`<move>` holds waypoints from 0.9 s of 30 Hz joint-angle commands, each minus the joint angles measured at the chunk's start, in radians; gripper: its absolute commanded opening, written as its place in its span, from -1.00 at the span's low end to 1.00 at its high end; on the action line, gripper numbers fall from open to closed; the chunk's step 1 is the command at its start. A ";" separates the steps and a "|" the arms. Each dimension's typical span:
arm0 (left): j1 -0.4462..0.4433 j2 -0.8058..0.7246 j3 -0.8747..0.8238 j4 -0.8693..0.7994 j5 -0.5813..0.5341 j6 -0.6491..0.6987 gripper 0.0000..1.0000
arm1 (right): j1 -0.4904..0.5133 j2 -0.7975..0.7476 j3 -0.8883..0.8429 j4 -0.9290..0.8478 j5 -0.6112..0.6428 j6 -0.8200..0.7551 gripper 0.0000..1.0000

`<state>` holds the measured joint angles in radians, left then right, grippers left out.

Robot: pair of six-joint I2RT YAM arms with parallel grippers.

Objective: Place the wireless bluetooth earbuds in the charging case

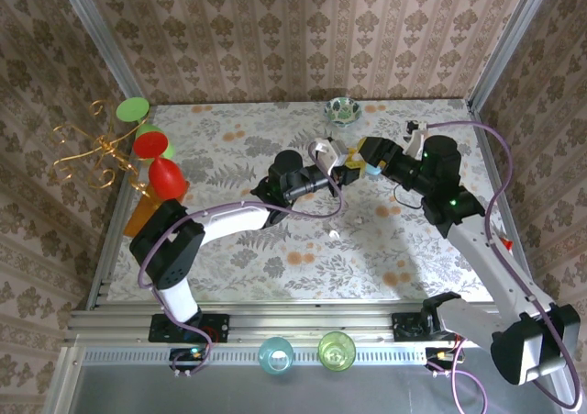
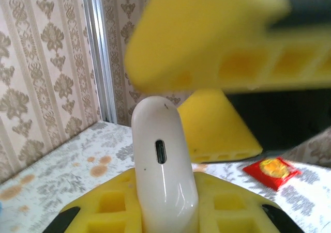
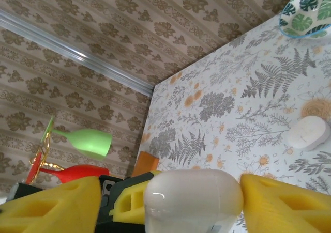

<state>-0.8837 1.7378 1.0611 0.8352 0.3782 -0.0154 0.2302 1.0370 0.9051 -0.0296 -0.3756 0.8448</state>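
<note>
Arms in the top view reach inward; left hand (image 1: 337,163) and right hand (image 1: 365,157) meet above the desk (image 1: 229,262); a tiny white piece, likely an earbud (image 1: 333,235), lies on it nearer the bases. Left wrist view: we see the charging case (image 2: 163,166) clamped upright by the left hand, port toward us. Right wrist view: right fingers (image 3: 279,204) stand wide, straddling the case. We judge the earbud light, glossy, slippery; pinch it gently across its body.
</note>
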 commanded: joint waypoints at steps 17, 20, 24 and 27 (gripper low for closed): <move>-0.078 -0.039 -0.138 0.266 -0.453 1.135 -1.00 | -0.032 -0.053 0.020 -0.207 -0.125 0.335 0.43; -0.100 -0.032 -0.142 0.291 -0.464 1.183 -1.00 | -0.033 -0.038 0.017 -0.183 -0.139 0.344 0.29; -0.122 -0.032 -0.138 0.278 -0.475 1.217 -1.00 | -0.035 -0.018 0.021 -0.181 -0.147 0.337 0.07; -0.132 -0.031 -0.137 0.262 -0.476 1.233 -1.00 | -0.035 -0.002 0.024 -0.166 -0.173 0.337 -0.05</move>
<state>-0.9997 1.7065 0.9245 1.0546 -0.0864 1.1557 0.1986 1.0176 0.9302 -0.2218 -0.5037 1.1748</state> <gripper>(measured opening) 0.191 0.492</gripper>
